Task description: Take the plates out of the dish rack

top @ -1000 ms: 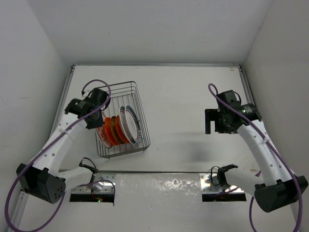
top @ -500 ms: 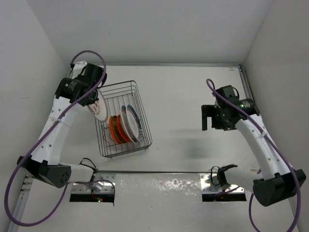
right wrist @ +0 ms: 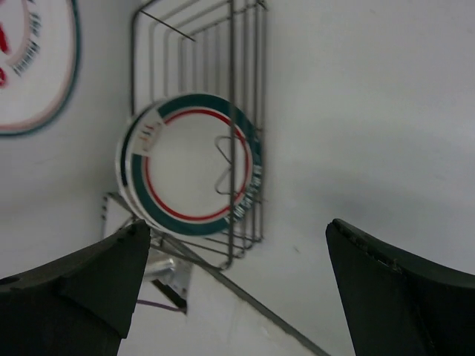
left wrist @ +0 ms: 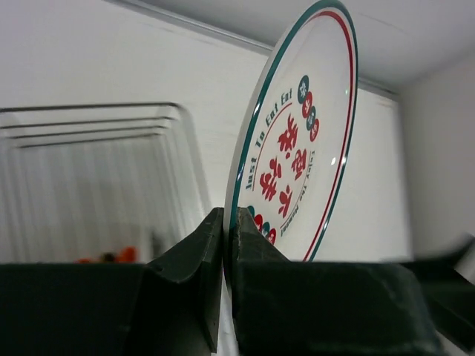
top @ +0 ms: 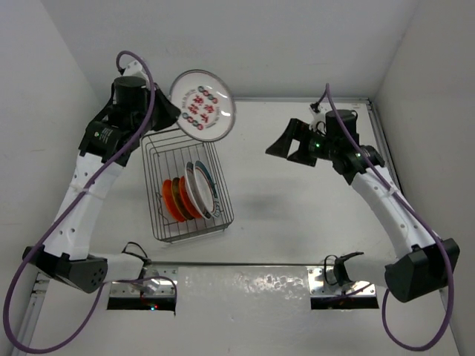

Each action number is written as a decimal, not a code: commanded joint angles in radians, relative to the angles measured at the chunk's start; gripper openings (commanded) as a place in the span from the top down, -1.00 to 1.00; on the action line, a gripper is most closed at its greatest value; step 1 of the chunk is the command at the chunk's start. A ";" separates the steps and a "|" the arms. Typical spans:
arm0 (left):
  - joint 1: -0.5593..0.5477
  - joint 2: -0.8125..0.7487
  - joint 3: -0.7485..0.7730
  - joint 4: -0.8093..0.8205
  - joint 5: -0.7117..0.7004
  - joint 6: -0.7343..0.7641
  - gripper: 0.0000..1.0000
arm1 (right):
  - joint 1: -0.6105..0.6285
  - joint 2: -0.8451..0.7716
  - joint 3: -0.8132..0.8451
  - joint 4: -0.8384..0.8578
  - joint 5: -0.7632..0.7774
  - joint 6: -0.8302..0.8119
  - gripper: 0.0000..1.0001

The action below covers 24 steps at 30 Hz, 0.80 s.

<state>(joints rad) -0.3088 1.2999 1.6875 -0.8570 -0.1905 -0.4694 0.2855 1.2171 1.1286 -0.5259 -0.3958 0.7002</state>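
My left gripper (top: 171,111) is shut on the rim of a white plate with red motifs and a green rim band (top: 202,105), held high above the far end of the dish rack (top: 178,236). In the left wrist view the fingers pinch the plate (left wrist: 297,148) edge-on at my left gripper (left wrist: 228,222). Orange plates (top: 172,200) and white banded plates (top: 200,191) stand upright in the rack. My right gripper (top: 286,144) hangs open in mid-air to the right of the rack, pointing left. In its view my right gripper (right wrist: 237,226) is empty and faces the banded plate (right wrist: 193,167) in the rack (right wrist: 237,74).
White walls close in the table on the left, back and right. A metal rail (top: 245,263) runs along the near edge between the two arm bases. The left arm's purple cable (top: 141,67) loops above its wrist.
The left arm has lifted the motif plate up out of the rack and turned its face toward the camera. The right arm has risen and swung left, now pointing at the rack.
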 commanded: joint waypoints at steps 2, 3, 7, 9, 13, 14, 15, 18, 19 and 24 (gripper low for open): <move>-0.003 -0.034 -0.135 0.451 0.494 -0.226 1.00 | 0.015 0.071 0.053 0.376 -0.120 0.189 -0.98; -0.004 -0.025 -0.193 0.495 0.572 -0.254 1.00 | 0.015 0.097 0.054 0.406 -0.120 0.206 -0.98; -0.004 -0.007 -0.298 0.645 0.690 -0.360 1.00 | 0.015 0.163 0.071 0.461 -0.106 0.234 -0.87; -0.006 0.016 -0.307 0.677 0.735 -0.370 1.00 | 0.015 0.180 0.074 0.475 -0.097 0.225 -0.77; -0.006 0.042 -0.311 0.630 0.734 -0.339 1.00 | 0.015 0.197 0.066 0.512 -0.101 0.226 -0.36; -0.006 0.045 -0.318 0.628 0.734 -0.333 1.00 | 0.015 0.202 0.063 0.520 -0.107 0.229 -0.35; -0.006 0.048 -0.321 0.621 0.723 -0.330 1.00 | 0.015 0.202 0.059 0.543 -0.112 0.235 -0.35; -0.006 0.049 -0.311 0.533 0.614 -0.290 1.00 | 0.014 0.182 0.074 0.460 0.004 0.200 -0.62; -0.006 0.050 -0.308 0.501 0.594 -0.276 1.00 | 0.014 0.155 0.074 0.396 0.061 0.176 -0.65; -0.006 0.052 -0.308 0.469 0.534 -0.282 1.00 | 0.000 0.052 0.000 0.425 0.343 0.232 -0.71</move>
<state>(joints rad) -0.3016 1.3582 1.3651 -0.3862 0.3653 -0.7742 0.2855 1.3666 1.1332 -0.1776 -0.2260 0.9092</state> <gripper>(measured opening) 0.039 0.853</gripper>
